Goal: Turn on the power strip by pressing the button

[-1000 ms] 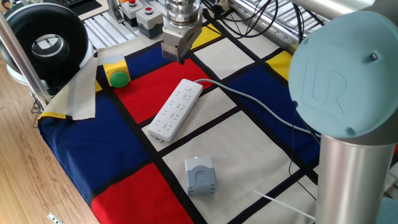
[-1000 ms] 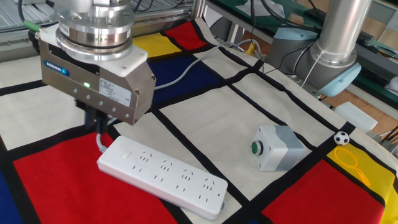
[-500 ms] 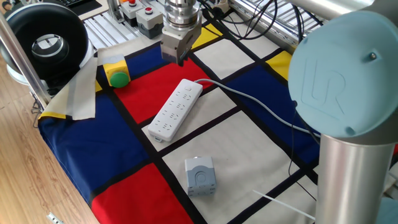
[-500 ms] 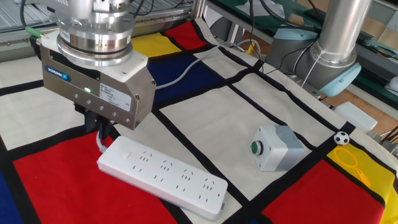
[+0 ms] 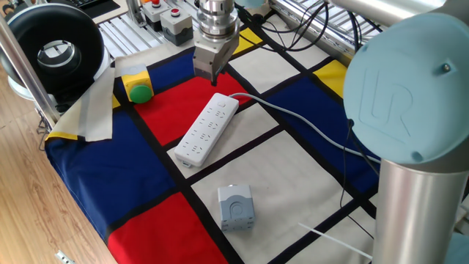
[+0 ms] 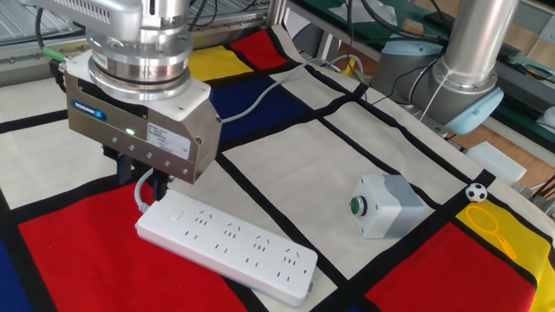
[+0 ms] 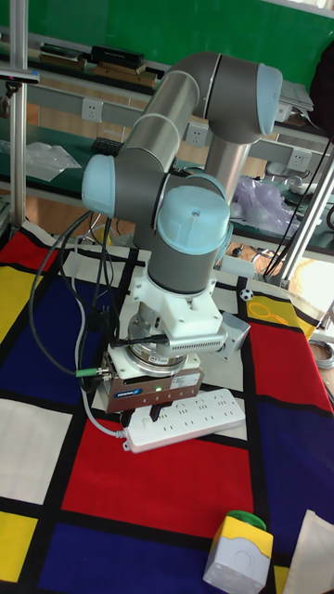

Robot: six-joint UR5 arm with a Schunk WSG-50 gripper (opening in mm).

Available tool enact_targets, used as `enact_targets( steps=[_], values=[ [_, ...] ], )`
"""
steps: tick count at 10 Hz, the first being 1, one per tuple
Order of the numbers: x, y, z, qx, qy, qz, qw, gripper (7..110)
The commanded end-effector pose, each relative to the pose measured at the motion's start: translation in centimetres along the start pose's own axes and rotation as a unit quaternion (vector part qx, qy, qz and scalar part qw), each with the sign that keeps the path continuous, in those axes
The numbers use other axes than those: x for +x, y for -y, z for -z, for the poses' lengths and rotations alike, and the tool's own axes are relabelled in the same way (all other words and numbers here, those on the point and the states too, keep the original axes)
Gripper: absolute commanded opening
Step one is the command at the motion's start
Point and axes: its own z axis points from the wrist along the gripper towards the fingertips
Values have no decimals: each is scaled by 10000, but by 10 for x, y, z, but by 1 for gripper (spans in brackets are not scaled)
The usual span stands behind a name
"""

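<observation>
The strip (image 5: pixel 206 129) lies flat across the black line between the red patch and a white patch of the checked cloth (image 5: pixel 293 169) over the tabletop, cord (image 5: pixel 293 117) trailing away. The claw (image 6: pixel 149 184) hangs just above its corded end, by the button (image 6: pixel 176 213). Whether its fingers are apart or together cannot be told.

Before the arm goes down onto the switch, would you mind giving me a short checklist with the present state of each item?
1. End effector above the corded end of the power strip: ok.
2. Button in view, uncovered: ok.
3. Fingertips exactly over the button: cannot tell.
4. Fingers open or shut: cannot tell.
5. Cord clear of the descent path: cannot tell.
6. Grey box away from the strip: ok.
</observation>
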Motion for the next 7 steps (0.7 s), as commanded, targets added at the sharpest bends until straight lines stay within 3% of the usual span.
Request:
enact_targets(
  steps=[1, 3, 7],
  values=[
    [0, 5, -2, 65, 57, -93, 9999, 44],
    [-1, 8, -7, 124, 156, -37, 9998, 44],
    [3, 2, -9, 55, 111, -70, 9999, 44]
  ],
)
